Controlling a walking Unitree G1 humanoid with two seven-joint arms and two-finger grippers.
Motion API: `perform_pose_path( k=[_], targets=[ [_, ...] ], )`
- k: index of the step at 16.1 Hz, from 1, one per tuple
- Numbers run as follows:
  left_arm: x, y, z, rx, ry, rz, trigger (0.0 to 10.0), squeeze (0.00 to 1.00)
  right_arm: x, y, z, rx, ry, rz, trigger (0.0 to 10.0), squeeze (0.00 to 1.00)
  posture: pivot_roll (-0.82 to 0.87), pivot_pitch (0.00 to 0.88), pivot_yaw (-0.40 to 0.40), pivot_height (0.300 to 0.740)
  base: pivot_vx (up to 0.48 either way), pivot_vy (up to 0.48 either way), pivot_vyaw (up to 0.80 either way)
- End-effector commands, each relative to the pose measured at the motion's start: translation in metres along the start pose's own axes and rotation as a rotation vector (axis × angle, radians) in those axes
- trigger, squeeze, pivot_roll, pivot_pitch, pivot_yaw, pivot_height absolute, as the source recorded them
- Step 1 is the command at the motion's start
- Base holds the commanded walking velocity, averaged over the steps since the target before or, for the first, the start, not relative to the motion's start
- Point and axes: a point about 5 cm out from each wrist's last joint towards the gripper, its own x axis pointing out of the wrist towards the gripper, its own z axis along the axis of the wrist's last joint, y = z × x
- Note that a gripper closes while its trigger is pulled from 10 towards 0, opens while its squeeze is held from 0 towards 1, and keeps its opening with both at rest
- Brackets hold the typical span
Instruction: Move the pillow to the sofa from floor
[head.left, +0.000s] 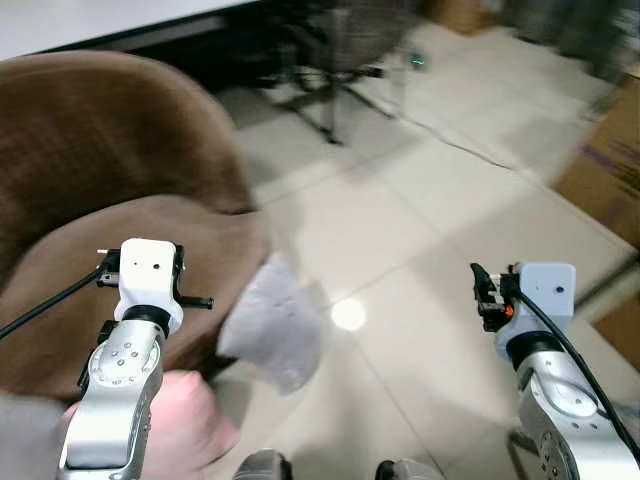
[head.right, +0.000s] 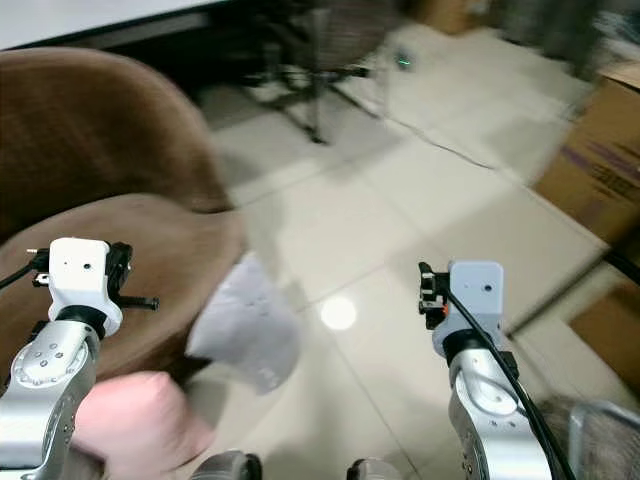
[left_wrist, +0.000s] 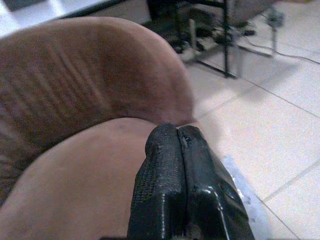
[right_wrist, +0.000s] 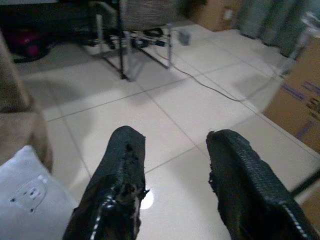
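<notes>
Left gripper (left_wrist: 182, 145): fingers pressed flat together on nothing, held over the sofa (head.left: 90, 180) seat cushion, at about 8 o'clock in the head view.
Right gripper (right_wrist: 175, 170): fingers spread apart and empty, held over bare tile at about 4 o'clock.
Pillow (head.left: 272, 325): pale grey, leaning against the sofa's front edge with its lower corner on the floor (head.left: 420, 250), between the two arms and nearer the left one. In the right wrist view its corner sits at 8 o'clock.
Another pillow (head.left: 185, 415): pink and blurred, at 7 o'clock just below the pillow, close beside the left arm.
Step in hand: judged as the approach; the pillow is not yet grasped and not yet up on the seat.
Next move calls for: lowering a gripper to the pillow's upper edge, opening the left fingers first if that arm is used, pinching the soft fabric, then lifting toward 10 o'clock onto the cushion.
Containers: a cardboard box (head.left: 610, 170) at 3 o'clock; contents cannot be seen.
Image quality: motion-blurred, so fine detail is uncertain.
</notes>
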Motion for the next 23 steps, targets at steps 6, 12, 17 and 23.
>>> perform_pose_path(
  k=[6, 12, 17, 23],
  targets=[
    [-0.011, -0.011, 0.003, 0.022, -0.042, -0.021, 10.0, 0.0, -0.002, 0.001, 0.004, -0.038, -0.03, -0.011, 10.0, 1.0, -0.12, 0.141, 0.042, 0.74, 0.0, 0.0, 0.8],
    [-0.005, -0.016, 0.012, 0.027, -0.085, -0.043, 10.0, 0.0, 0.007, -0.001, 0.01, 0.056, -0.061, -0.121, 10.0, 1.0, -0.12, 0.122, 0.054, 0.74, 0.0, -0.069, 0.74],
    [-0.003, -0.011, 0.012, 0.029, -0.093, -0.001, 10.0, 0.0, 0.02, 0.001, 0.023, 0.011, -0.126, -0.099, 10.0, 0.0, -0.12, 0.105, 0.041, 0.74, 0.0, -0.472, 0.0],
    [-0.003, -0.012, 0.013, 0.024, -0.106, 0.016, 10.0, 0.0, 0.02, 0.019, 0.019, 0.051, -0.085, 0.049, 10.0, 0.0, -0.11, 0.089, 0.029, 0.74, 0.0, -0.472, 0.27]
  ],
)
